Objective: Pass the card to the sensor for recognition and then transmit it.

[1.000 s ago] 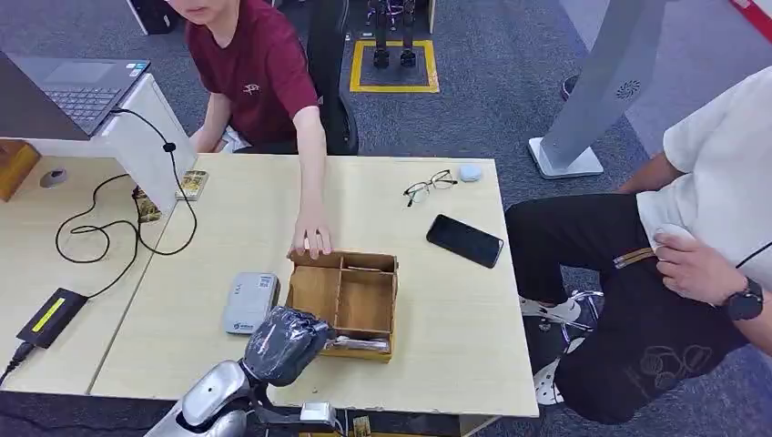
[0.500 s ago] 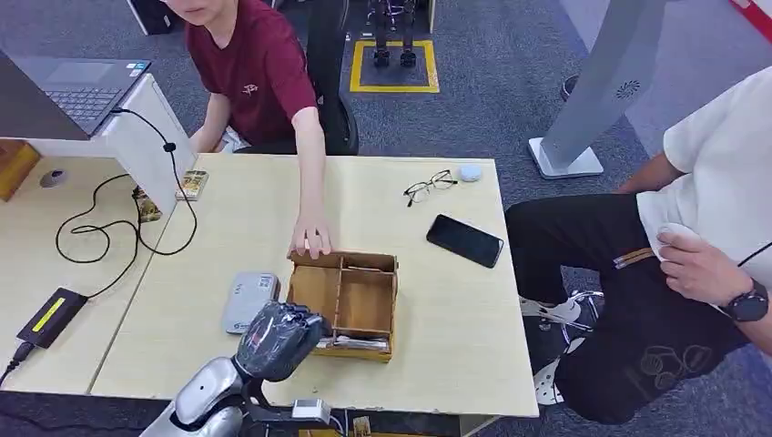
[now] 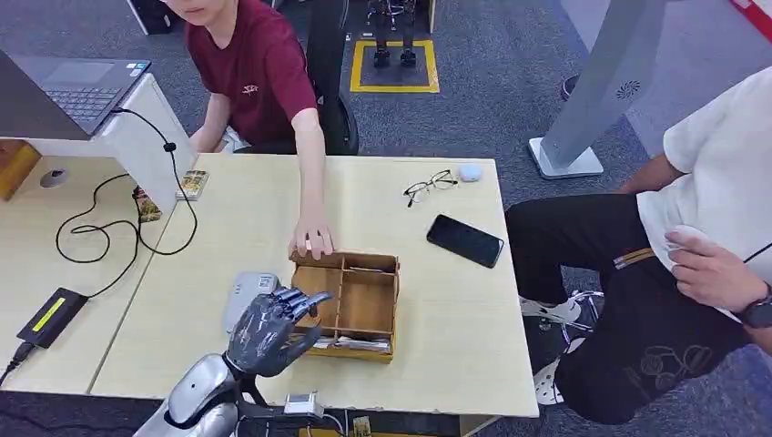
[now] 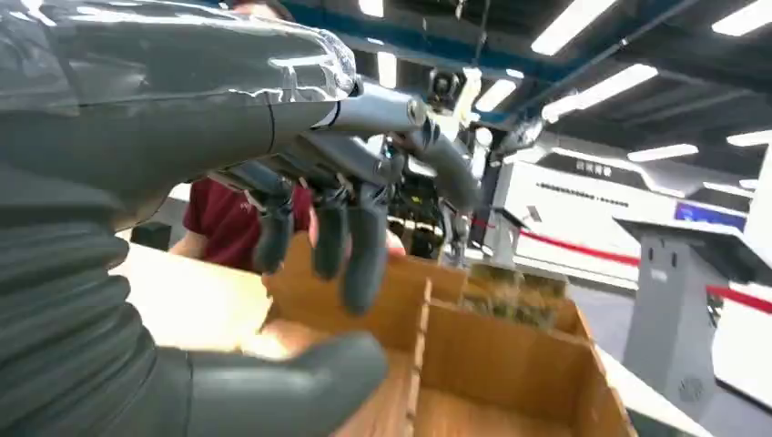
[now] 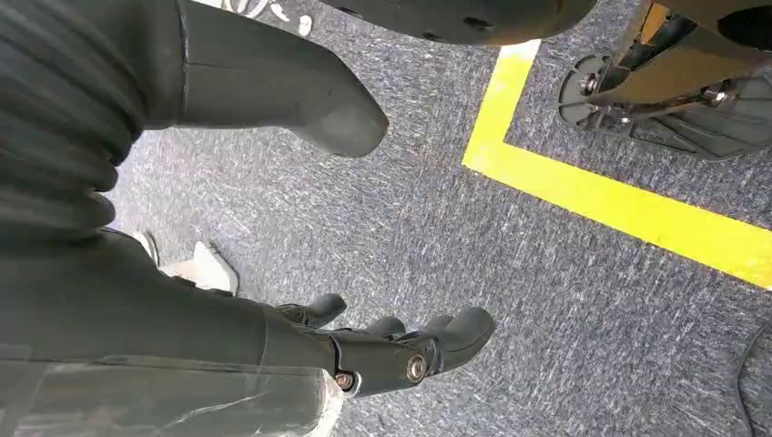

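My left hand (image 3: pixel 269 330) hovers over the near left corner of the wooden compartment box (image 3: pixel 364 303), fingers spread and empty; up close my left hand (image 4: pixel 300 218) has its fingers apart above the box (image 4: pixel 473 364). Cards (image 3: pixel 357 343) lie in the box's narrow front compartment. The grey card sensor (image 3: pixel 248 298) lies flat on the table just left of the box, partly behind my hand. My right hand (image 5: pixel 364 350) hangs over the carpet, fingers loosely bent, holding nothing.
A person in a red shirt rests a hand (image 3: pixel 311 239) on the box's far left corner. A phone (image 3: pixel 465 240), glasses (image 3: pixel 430 186) and a small white item (image 3: pixel 470 172) lie on the far right of the table (image 3: pixel 437 364). A seated person (image 3: pixel 701 255) is at right. Cables (image 3: pixel 109 232) lie left.
My left hand has opened from a curled fist to spread fingers and risen a little. The person's hand stays on the box.
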Controlling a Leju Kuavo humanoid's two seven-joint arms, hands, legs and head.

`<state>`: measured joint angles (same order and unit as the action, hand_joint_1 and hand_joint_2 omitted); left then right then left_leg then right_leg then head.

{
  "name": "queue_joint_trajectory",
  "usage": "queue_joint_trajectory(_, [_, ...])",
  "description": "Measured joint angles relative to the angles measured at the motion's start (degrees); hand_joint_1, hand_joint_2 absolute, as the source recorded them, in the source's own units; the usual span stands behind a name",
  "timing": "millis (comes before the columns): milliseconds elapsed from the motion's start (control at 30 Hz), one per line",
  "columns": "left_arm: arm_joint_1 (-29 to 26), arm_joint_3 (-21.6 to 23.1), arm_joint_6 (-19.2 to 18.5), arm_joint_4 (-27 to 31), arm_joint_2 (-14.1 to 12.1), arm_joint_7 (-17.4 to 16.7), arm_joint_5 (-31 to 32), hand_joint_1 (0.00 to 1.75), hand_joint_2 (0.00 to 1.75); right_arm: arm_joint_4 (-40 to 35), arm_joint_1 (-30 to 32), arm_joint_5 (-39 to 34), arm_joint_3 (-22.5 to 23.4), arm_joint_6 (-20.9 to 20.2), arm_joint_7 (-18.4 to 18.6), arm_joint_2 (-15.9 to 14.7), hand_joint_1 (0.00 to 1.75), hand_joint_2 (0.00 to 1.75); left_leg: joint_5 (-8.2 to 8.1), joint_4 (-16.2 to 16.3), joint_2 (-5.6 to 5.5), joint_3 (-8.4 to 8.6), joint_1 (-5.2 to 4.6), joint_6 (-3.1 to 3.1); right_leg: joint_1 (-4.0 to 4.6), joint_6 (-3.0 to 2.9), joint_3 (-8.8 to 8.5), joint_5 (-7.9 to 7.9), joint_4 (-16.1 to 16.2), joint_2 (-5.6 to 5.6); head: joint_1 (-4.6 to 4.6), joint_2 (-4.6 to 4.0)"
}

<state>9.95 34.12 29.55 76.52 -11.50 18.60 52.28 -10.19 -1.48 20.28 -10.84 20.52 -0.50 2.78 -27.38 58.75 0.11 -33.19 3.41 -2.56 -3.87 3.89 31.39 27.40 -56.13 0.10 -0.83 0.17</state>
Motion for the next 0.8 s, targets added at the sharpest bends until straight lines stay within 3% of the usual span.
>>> queue_joint_trajectory(300, [-0.45,-0.76,-0.31,1.09,-0.44,-0.07,0.39,0.00,1.75,0.00,0.02,0.02,0.07,0.04,0.07,0.00,0.00,1.75,0.00,0.00,0.00,0.00,0.00,0.00,0.00,0.00,0.00,0.00,0.00,0.00,0.02,0.00])
queue_joint_trajectory(467, [-0.55,-0.76,-1.16,1.07,-0.81,-2.17,2.43,0.00,1.75,0.00,0.01,0.04,0.31,0.04,0.18,0.00,0.00,1.75,0.00,0.00,0.00,0.00,0.00,0.00,0.00,0.00,0.00,0.00,0.00,0.00,0.00,0.00])
queue_joint_trajectory(800, [-0.55,-0.76,-3.13,1.03,-1.44,-2.99,3.28,0.00,1.75,0.00,0.02,0.11,0.76,-0.02,0.37,0.00,0.00,1.75,0.00,0.00,0.00,0.00,0.00,0.00,0.00,0.00,0.00,0.00,0.00,0.00,0.02,0.00])
